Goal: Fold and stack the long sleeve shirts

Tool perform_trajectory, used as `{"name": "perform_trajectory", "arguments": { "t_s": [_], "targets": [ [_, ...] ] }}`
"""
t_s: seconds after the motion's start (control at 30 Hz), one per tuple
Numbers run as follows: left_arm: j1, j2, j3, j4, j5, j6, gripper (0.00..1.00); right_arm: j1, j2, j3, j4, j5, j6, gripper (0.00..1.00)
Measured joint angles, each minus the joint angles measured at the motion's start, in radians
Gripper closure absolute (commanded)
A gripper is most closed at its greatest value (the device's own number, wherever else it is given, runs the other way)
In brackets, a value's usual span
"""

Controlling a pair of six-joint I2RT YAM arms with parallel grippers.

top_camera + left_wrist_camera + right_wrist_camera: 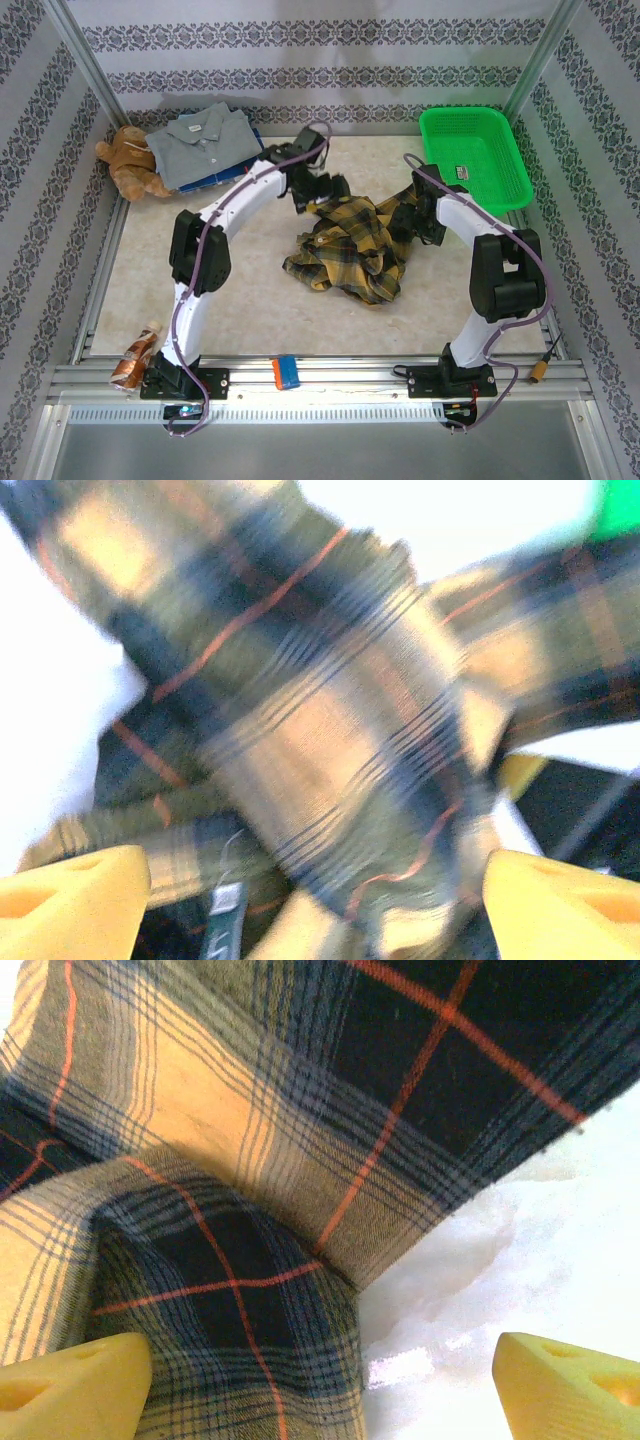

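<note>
Left claw agape, plaid shirt heaped diagonally

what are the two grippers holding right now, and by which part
Nothing is gripped. The left gripper and right gripper both stand wide open over the crumpled mustard-yellow and dark plaid flannel shirt.

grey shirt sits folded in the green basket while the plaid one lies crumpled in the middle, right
Not quite. The grey shirt is not in the green basket; it sits folded at the far left corner, beside the teddy bear, as the top external view shows. The plaid shirt does lie crumpled in the middle.
</note>
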Motion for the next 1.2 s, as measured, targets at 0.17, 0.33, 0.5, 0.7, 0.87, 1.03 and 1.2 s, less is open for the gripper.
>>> {"name": "perform_trajectory", "arguments": {
  "t_s": [0.17, 0.33, 0.5, 0.7, 0.87, 1.03, 1.2],
  "targets": [
    [0.024, 0.195, 0.404, -0.121, -0.098, 0.062, 0.14, 0.0, 0.0, 0.018, 0.001, 0.007, 0.005, 0.12],
    [0.037, 0.364, 0.501, -0.213, -0.179, 0.099, 0.15, 0.0, 0.0, 0.024, 0.001, 0.015, 0.005, 0.12],
    [0.043, 0.444, 0.486, -0.237, -0.235, 0.117, 0.13, 0.0, 0.0, 0.025, 0.0, 0.027, 0.006, 0.12],
    [0.043, 0.45, 0.486, -0.228, -0.261, 0.122, 0.13, 0.0, 0.027, 0.057, 0.0, 0.051, 0.013, 0.12],
    [0.043, 0.452, 0.458, -0.201, -0.263, 0.12, 0.14, 0.001, 0.086, 0.096, 0.008, 0.071, 0.036, 0.13],
    [0.043, 0.481, 0.444, -0.183, -0.28, 0.109, 0.19, 0.001, 0.121, 0.098, 0.008, 0.103, 0.063, 0.13],
    [0.042, 0.486, 0.444, -0.183, -0.311, 0.102, 0.32, 0.003, 0.151, 0.104, 0.008, 0.146, 0.089, 0.14]
  ]
}}
